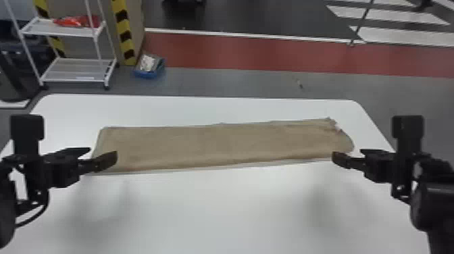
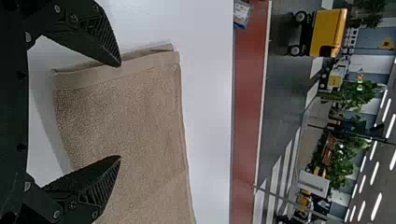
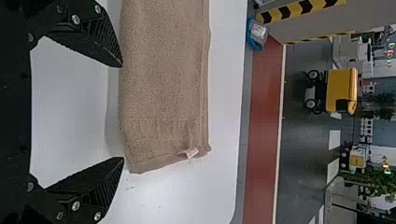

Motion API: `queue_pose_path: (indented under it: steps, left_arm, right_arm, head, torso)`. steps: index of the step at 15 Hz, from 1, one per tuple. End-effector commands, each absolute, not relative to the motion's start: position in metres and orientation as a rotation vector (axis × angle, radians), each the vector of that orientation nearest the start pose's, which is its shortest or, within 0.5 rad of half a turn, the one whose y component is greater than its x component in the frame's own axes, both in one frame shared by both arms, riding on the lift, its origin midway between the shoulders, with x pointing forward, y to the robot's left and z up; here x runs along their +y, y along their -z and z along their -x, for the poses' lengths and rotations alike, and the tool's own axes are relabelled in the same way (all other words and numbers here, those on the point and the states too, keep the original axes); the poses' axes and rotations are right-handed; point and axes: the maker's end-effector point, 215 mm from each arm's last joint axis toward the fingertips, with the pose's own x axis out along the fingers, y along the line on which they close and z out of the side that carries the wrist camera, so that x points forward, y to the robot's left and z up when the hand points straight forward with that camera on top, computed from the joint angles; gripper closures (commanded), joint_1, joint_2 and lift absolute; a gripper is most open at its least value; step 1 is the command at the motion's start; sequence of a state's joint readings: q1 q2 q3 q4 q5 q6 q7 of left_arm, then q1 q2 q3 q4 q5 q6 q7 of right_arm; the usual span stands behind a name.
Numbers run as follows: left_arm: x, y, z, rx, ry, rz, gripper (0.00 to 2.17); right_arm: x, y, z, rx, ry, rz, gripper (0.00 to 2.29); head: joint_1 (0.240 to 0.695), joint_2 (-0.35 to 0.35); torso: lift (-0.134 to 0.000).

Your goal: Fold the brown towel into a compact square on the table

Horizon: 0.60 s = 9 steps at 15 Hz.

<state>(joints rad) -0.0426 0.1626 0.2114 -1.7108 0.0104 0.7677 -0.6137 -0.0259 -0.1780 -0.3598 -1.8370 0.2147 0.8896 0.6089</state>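
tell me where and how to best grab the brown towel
Probably by the left short end of the brown towel, with the left gripper coming low from the left: the towel lies flat in a long folded strip, that end nearest the gripper's open fingers.

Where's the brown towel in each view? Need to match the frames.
Head view: brown towel mid-picture, a long strip across the white table.
Left wrist view: its left end, partly behind the left gripper's open fingers.
Right wrist view: its right end, with the pale tag, just beyond the right gripper's open fingers.
Shared landmark: red floor strip beyond the table.
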Motion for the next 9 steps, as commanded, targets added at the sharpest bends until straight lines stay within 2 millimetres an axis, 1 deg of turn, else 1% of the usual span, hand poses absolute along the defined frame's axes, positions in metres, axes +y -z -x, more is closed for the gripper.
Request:
queue_pose_path:
  steps: [1, 3, 6, 8, 9]
  left_arm:
    - [0.282, 0.444, -0.555, 0.589, 0.348, 0.108, 0.21]
    - [0.279, 0.450, -0.559, 0.600, 0.355, 0.123, 0.21]
    - [0.273, 0.455, -0.563, 0.615, 0.360, 0.116, 0.21]
    - [0.274, 0.456, -0.565, 0.618, 0.355, 0.111, 0.21]
    - [0.278, 0.454, -0.566, 0.613, 0.343, 0.112, 0.21]
  right_arm:
    - [-0.423, 0.410, -0.518, 0.621, -0.051, 0.041, 0.20]
    - [-0.424, 0.408, -0.519, 0.611, -0.052, 0.043, 0.20]
    - [-0.424, 0.412, -0.519, 0.616, -0.053, 0.041, 0.20]
    - [-0.425, 0.413, -0.519, 0.613, -0.053, 0.044, 0.20]
    - [-0.426, 0.415, -0.519, 0.617, -0.052, 0.043, 0.20]
  head:
    - [0.695, -0.131]
    - [0.695, -0.137]
    - [0.695, -0.147]
    - [0.695, -0.150]
    - [0.695, -0.151]
  torso:
    - [-0.123]
    - [-0.123]
    - [-0.123]
    - [-0.123]
    - [-0.123]
